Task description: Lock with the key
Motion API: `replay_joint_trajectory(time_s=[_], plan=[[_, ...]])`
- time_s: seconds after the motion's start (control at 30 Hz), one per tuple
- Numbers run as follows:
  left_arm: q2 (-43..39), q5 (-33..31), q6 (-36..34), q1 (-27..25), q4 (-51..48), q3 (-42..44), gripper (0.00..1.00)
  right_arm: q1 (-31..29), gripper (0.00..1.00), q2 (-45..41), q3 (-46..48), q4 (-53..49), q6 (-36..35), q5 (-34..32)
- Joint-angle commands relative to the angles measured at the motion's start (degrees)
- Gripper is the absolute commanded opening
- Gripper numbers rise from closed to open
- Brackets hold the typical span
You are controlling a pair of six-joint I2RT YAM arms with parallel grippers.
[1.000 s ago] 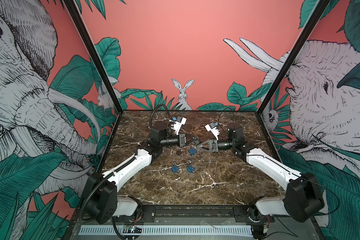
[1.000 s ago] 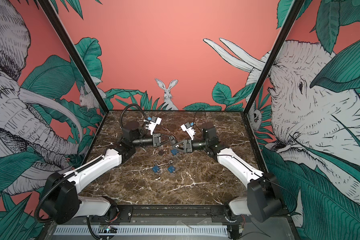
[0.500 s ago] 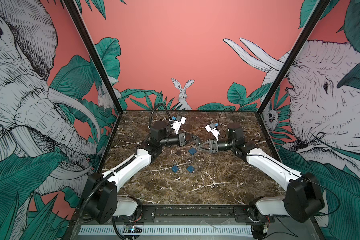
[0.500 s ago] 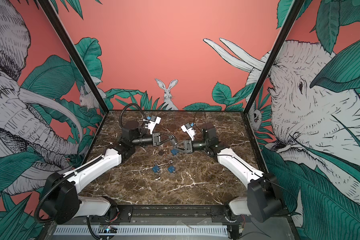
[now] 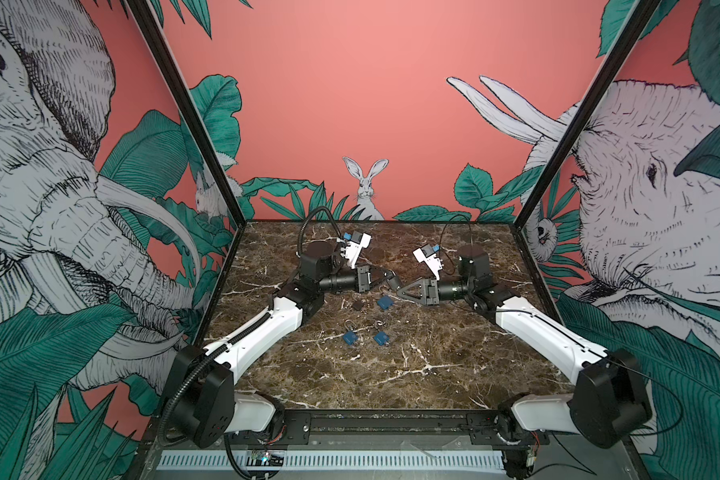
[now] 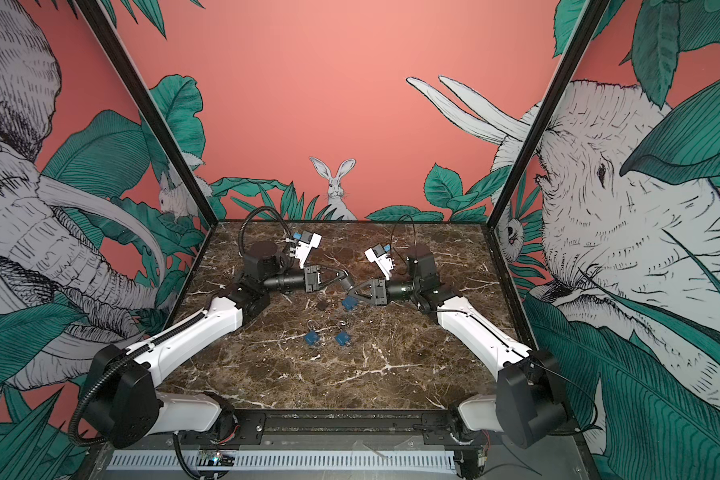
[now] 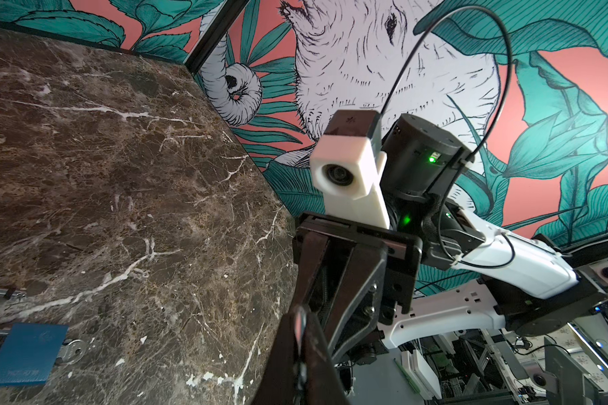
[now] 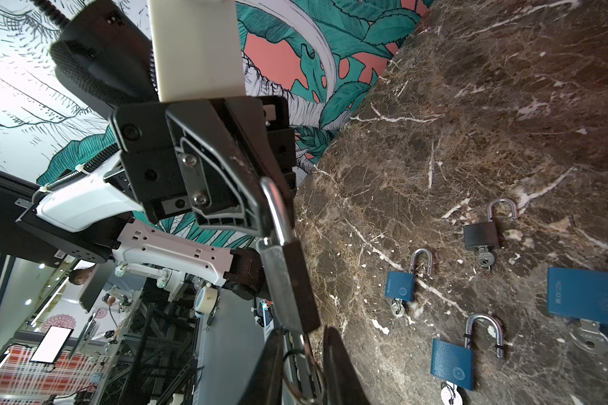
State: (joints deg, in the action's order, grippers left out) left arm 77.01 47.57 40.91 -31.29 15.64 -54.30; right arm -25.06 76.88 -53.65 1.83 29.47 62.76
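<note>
My left pincer (image 8: pixel 258 186) clamped the shackle (image 8: pixel 274 210) of the dark padlock (image 8: pixel 292 284), held aloft, while my right pincer (image 8: pixel 304 338), slightly parted, flanked its inserted key (image 8: pixel 301 347) without pinching, so gripping and turning seemingly remained.

Four padlocks (image 5: pixel 351 337) lie on the table (image 5: pixel 433 374); a fifth padlock (image 8: pixel 290 280) hangs above it.

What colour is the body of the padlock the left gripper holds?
Black. The padlock shows best in the right wrist view.
</note>
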Motion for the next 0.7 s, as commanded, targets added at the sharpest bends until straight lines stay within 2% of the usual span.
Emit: replay_joint_trajectory(time_s=[0.0, 0.17, 0.67], plan=[[-2.1, 0.7, -0.1, 0.5, 0.4, 0.2, 0.0, 0.3, 0.14, -0.7, -1.5, 1.6, -0.4, 0.0], [-2.1, 0.2, -0.1, 0.5, 0.5, 0.1, 0.0, 0.3, 0.0, -0.9, -1.1, 1.3, -0.6, -0.4], [-1.7, -0.4, 5.0, 2.8, 5.6, -1.2, 0.0, 0.8, 0.0, -2.3, 2.0, 3.4, 0.6, -0.5]])
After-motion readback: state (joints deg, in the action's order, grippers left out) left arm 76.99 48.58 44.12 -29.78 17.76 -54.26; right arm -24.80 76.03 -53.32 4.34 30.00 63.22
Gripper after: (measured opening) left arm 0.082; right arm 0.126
